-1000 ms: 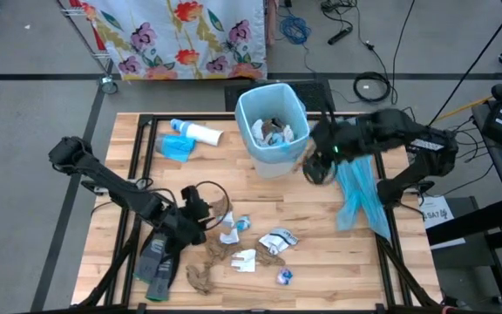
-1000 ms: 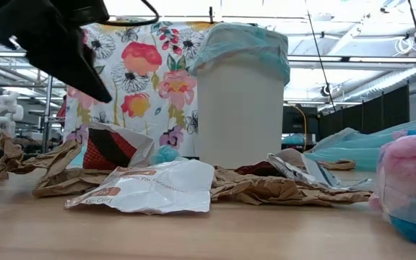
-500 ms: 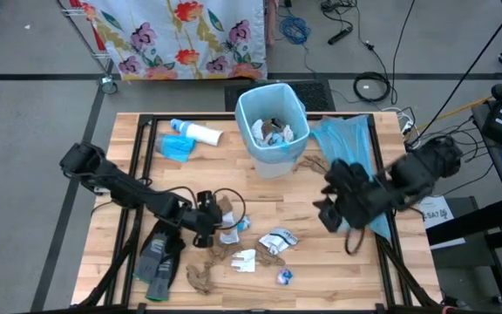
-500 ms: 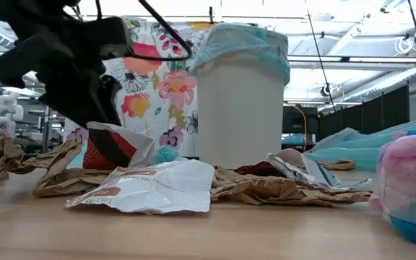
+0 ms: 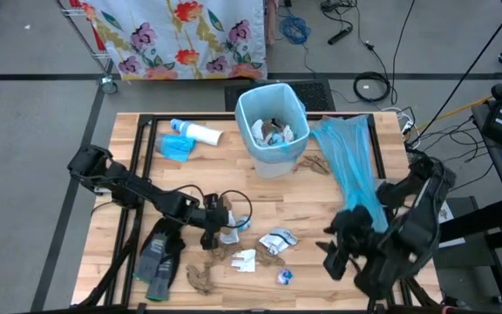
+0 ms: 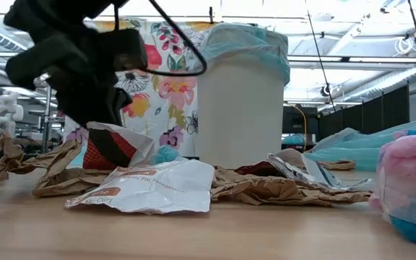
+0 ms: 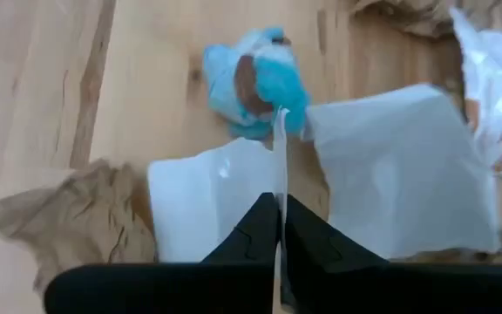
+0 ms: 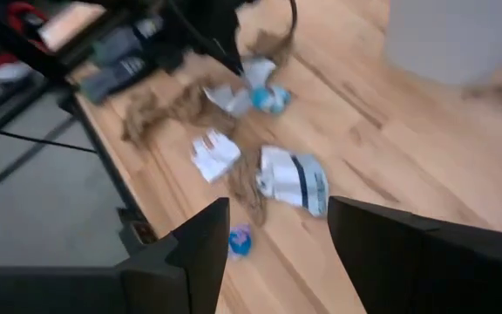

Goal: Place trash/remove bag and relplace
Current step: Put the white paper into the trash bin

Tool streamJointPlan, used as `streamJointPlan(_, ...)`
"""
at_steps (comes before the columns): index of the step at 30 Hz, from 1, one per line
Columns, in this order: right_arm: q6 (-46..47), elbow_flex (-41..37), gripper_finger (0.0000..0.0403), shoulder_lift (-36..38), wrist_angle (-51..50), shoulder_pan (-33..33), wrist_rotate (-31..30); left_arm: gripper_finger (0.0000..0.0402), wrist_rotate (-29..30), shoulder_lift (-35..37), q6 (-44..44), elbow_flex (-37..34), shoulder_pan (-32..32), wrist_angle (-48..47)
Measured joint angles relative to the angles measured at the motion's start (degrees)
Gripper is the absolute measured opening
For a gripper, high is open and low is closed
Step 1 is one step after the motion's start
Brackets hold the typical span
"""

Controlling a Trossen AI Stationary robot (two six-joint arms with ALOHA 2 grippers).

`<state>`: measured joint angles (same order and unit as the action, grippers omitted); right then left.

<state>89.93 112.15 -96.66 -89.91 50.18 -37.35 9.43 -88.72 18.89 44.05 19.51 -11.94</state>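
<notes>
Left hand point(image 7: 279, 228) pinched closed on thin edge of a white paper scrap point(image 7: 220, 205) among the trash point(image 5: 249, 249) on desk point(image 5: 303, 205), likely to carry it to bin point(image 5: 273, 129); right hand point(image 8: 277, 240) open, hovering at desk's near right, waiting.

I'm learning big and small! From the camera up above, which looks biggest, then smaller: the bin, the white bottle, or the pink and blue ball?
1. Bin
2. White bottle
3. Pink and blue ball
</notes>
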Motion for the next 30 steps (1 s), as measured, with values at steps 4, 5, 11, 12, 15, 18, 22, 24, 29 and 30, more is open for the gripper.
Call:
streamJointPlan(4, 9.2, -7.0, 0.0169, -1.7, -0.1, 2.6, -0.2, 0.0005, 0.0, 2.1, 0.1, 4.2, 0.0, -5.0)
streamJointPlan(5, 12.0, -9.3, 0.0164, -2.0, 0.0, 3.2, -0.2, 0.0005, 0.0, 2.7, 0.0, 5.4, 0.0, -7.1)
streamJointPlan(11, 20.4, -23.1, 0.0146, -2.1, 10.5, 4.8, 0.2, 0.0003, 0.2, 5.3, -1.9, 16.1, -1.5, -18.7)
streamJointPlan(12, 20.4, -25.2, 0.0144, -1.9, 13.0, 4.8, 0.2, 0.0002, 0.2, 5.7, -2.7, 18.1, -2.0, -20.4)
streamJointPlan(15, 19.7, -30.5, 0.0140, -0.5, 18.4, 4.7, -0.6, 0.0002, 0.2, 6.3, -7.1, 24.8, -4.0, -24.7)
streamJointPlan(18, 18.6, -35.7, 0.0134, 2.3, 22.6, 4.7, -3.4, 0.0001, 0.2, 6.5, -9.4, 31.8, -7.8, -26.4)
streamJointPlan(22, 15.3, -43.4, 0.0121, 9.3, 28.1, 4.7, -6.3, 0.0001, -0.4, 6.5, -13.1, 40.4, -13.9, -28.3)
streamJointPlan(24, 13.2, -47.3, 0.0113, 13.2, 30.4, 4.6, -6.2, 0.0001, -0.8, 6.4, -15.6, 43.9, -17.0, -27.8)
streamJointPlan(29, 6.3, -56.0, 0.0095, 23.3, 35.2, 3.2, -6.2, 0.0001, -1.1, 5.9, -16.8, 49.9, -25.3, -26.0)
streamJointPlan(30, 4.8, -57.7, 0.0093, 25.3, 35.9, 2.9, -6.2, 0.0000, -1.1, 5.5, -16.7, 50.6, -26.8, -24.7)
